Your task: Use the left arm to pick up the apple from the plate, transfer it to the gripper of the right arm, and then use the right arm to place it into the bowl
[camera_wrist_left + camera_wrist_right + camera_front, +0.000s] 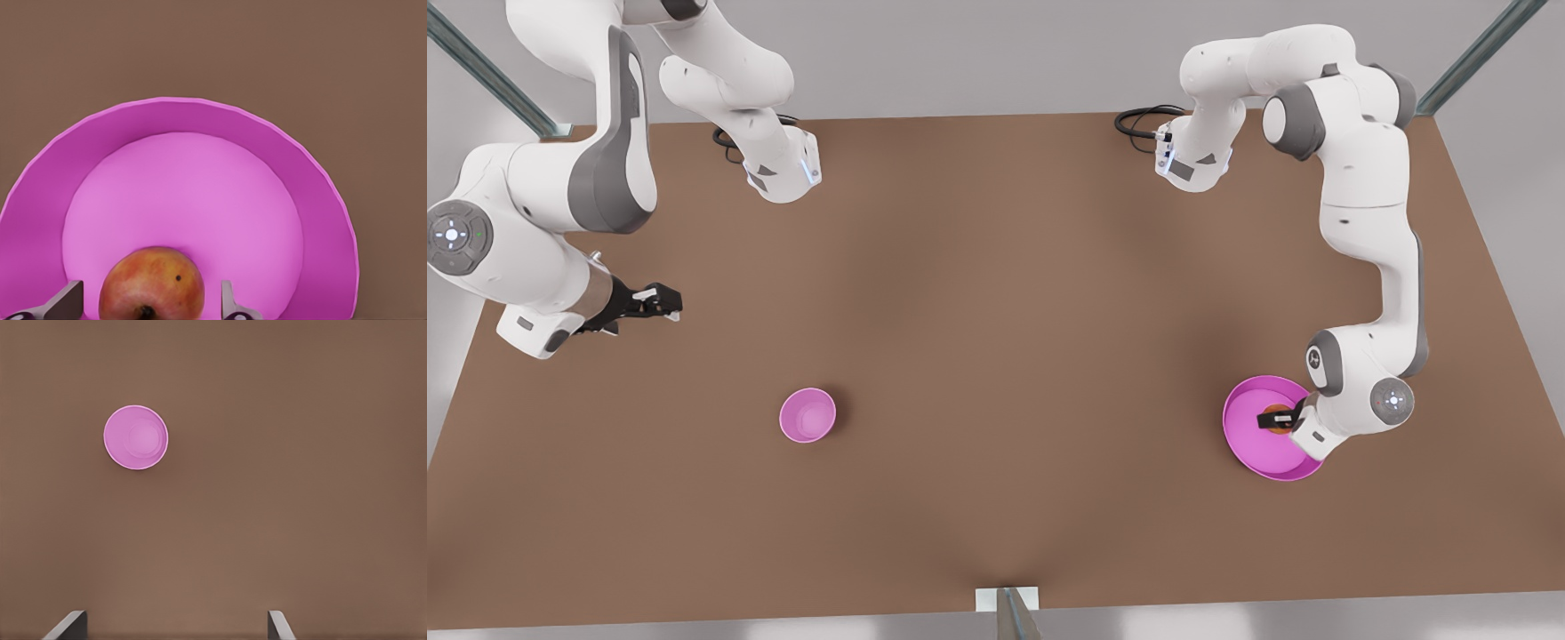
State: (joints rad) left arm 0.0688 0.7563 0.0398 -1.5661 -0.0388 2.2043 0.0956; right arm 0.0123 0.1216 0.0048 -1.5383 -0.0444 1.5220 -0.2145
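Front view: left arm (1369,267) on the front view's right, reaching down over the plate (1249,449). Left gripper (1278,418) is low over the apple (1282,421), which sits on the plate, near its middle. Plate lies on the brown tabletop (996,356), toward the front view's right. Bowl (807,415) stands on the tabletop, left of centre in the front view, well apart from the plate, upright.

Right arm (525,222) on the front view's left, waiting; right gripper (660,302) hangs above bare tabletop, well apart from the bowl.

Left wrist view: apple (152,283) sits between the two fingers (63,303), a gap visible on each side, so the left gripper is spread and not touching the fruit. Apple reddish-orange with a yellowish patch, stem end toward the camera. Plate rim (200,110) curves round behind it, tabletop beyond.

Right wrist view: bowl (136,437) seen from above, upright, nothing in it. Two fingertips (70,625) of the right gripper are set wide apart, nothing between them, bare tabletop underneath.
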